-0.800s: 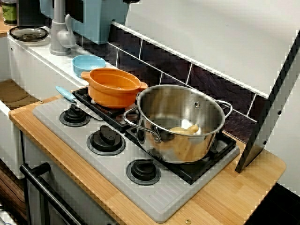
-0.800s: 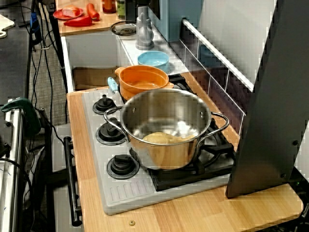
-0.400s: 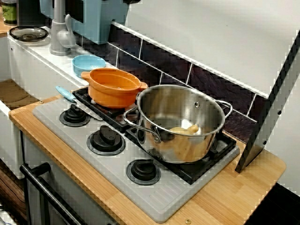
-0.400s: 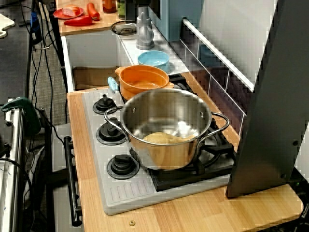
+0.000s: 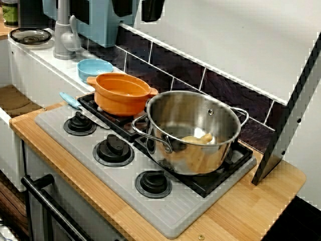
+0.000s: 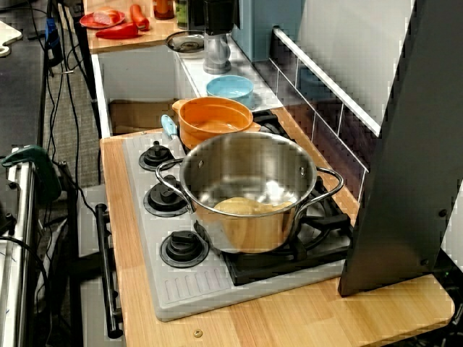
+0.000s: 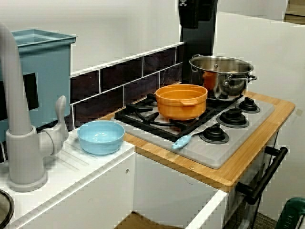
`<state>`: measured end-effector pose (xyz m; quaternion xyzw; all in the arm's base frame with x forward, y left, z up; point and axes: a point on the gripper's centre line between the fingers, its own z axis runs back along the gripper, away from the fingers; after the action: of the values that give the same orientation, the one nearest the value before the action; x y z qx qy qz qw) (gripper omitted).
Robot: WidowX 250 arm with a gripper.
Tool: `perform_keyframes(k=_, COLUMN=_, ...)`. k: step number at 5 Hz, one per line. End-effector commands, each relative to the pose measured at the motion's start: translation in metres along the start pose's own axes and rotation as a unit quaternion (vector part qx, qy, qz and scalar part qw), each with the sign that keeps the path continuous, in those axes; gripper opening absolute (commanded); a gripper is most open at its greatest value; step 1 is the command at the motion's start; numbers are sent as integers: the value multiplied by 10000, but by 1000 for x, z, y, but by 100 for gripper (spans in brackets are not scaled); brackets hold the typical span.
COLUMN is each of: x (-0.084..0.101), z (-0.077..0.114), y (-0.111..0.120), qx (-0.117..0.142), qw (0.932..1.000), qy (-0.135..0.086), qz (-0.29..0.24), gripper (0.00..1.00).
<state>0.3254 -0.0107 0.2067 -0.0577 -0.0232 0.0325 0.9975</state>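
My gripper [image 5: 136, 7] shows only as two dark fingertips [image 5: 152, 9] at the top edge of the front corner view, held apart with nothing between them, so it is open. It hangs high above the back of the stove, over the orange pot [image 5: 122, 93] and the blue bowl [image 5: 94, 69]. In the view along the stove, the gripper [image 6: 219, 14] is a dark shape in front of the faucet top. A steel pot [image 5: 193, 131] stands on the right burner with a pale yellow item [image 5: 198, 139] inside. A blue-handled utensil [image 5: 72, 102] lies left of the orange pot.
A grey faucet [image 5: 64, 30] and a teal box [image 7: 40, 71] stand by the sink [image 6: 137, 116] at the left. Three black knobs [image 5: 113, 149] line the grey stove front. A black slanted panel [image 6: 409, 144] rises at the right end. Red items [image 6: 116, 25] lie on a far counter.
The gripper's fingertips have come down into view at the top of both stove views. The pots, bowl and utensil have not moved.
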Motion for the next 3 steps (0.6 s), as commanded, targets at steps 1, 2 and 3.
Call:
perform_keyframes(k=1, x=-14, z=6, y=-29, qx=574, qw=9939, qy=-904, qz=-248, gripper=100)
perform_keyframes(k=2, x=-16, z=-1, y=-38, qx=665, qw=9917, qy=-1065, qz=-280, gripper=100)
perform_keyframes(k=3, x=-15, z=-4, y=-50, qx=671, qw=9913, qy=-1079, qz=-341, gripper=100)
